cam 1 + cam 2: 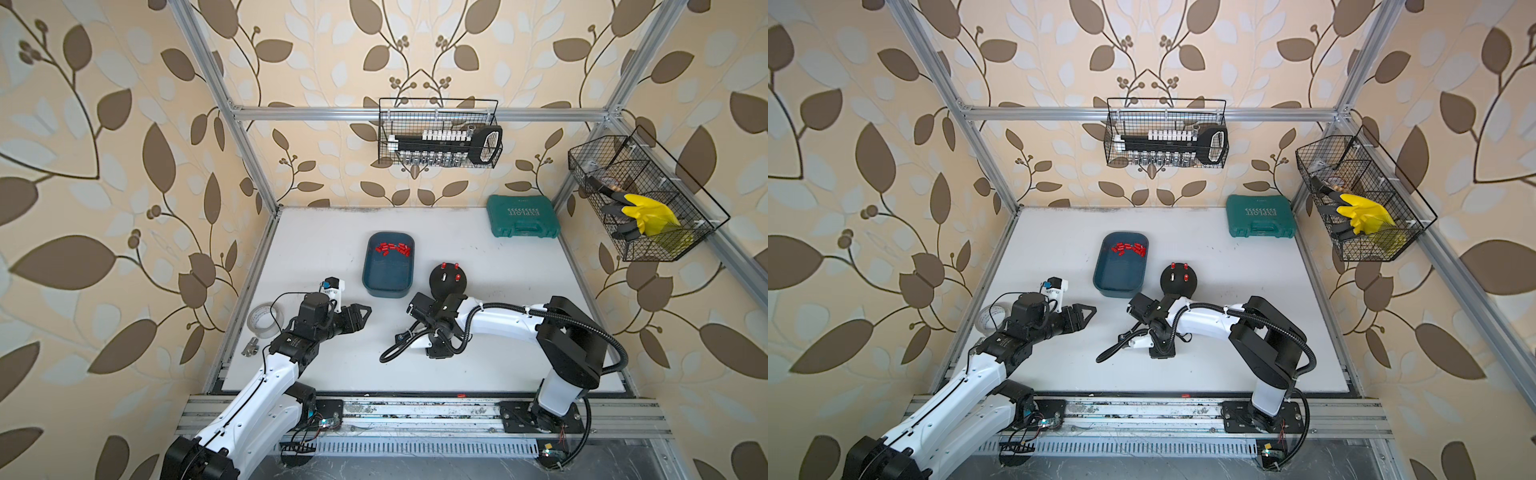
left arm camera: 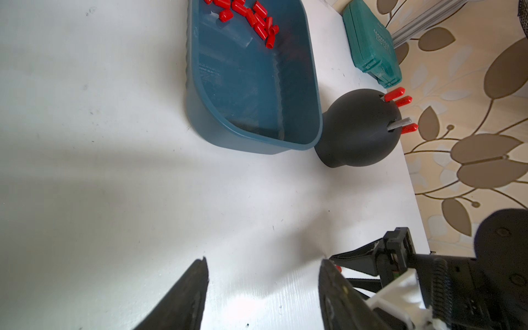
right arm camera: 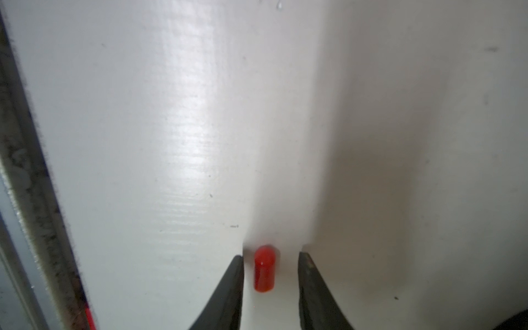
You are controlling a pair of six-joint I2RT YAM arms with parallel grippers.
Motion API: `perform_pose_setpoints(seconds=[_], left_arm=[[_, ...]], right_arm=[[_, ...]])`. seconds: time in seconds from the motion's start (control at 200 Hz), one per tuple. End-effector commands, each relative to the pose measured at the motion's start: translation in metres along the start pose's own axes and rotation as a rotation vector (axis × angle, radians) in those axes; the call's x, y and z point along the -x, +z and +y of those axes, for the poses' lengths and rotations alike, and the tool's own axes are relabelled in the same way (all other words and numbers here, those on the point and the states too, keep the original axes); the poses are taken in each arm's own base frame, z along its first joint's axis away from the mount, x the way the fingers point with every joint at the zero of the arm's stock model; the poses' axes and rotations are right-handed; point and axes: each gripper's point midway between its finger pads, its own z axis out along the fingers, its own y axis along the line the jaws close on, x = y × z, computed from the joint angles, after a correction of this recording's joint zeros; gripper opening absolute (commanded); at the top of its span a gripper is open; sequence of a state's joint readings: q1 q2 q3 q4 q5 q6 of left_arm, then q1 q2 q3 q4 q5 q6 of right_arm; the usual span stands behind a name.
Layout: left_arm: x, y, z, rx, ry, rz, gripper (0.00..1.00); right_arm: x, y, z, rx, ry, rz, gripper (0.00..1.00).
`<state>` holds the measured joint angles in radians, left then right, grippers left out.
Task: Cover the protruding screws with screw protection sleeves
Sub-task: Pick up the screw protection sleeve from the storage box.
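The black dome base (image 1: 447, 286) stands near the table's middle, beside the blue tray (image 1: 388, 278). Three of the protruding screws wear red sleeves (image 2: 395, 93), and one bare silver screw (image 2: 399, 124) sticks out. Several loose screw protection sleeves (image 1: 392, 248) lie at the tray's far end. One red sleeve (image 3: 265, 268) lies on the white table in front of the dome. My right gripper (image 3: 271, 258) is open around it, with a gap on each side. My left gripper (image 2: 264, 260) is open and empty, well above the table in front of the tray.
A green case (image 1: 523, 222) sits at the back right. A tape roll (image 1: 265, 319) and a silver fitting (image 1: 250, 346) lie at the left edge. Wire baskets (image 1: 440, 137) (image 1: 640, 199) hang on the frame. A stray red sleeve (image 1: 460, 395) lies at the table's front edge.
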<state>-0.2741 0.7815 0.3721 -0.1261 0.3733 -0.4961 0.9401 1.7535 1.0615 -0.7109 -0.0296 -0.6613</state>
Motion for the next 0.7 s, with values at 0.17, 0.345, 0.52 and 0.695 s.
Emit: perform_pose_setpoints(seconds=[0.17,0.345,0.52,0.695], left_arm=[[0.0026,-0.0004,-0.0075,-0.038,0.039,-0.007,0.63],[0.0028,-0.0017,-0.0076,-0.036,0.042,-0.011,0.63],[0.0029,-0.0016,-0.0076,-0.037,0.044,-0.011,0.63],[0.0029,-0.0016,-0.0094,-0.045,0.047,-0.009,0.63]], right_arm=[[-0.0067,0.0045,0.0089,0.058,0.029,0.034,0.27],[-0.0046,0.0066,0.0089,0.076,0.043,0.033,0.19],[-0.0038,0.0085,0.0066,0.082,0.056,0.036,0.23],[-0.0006,0.0092,0.0049,0.082,0.063,0.025,0.3]])
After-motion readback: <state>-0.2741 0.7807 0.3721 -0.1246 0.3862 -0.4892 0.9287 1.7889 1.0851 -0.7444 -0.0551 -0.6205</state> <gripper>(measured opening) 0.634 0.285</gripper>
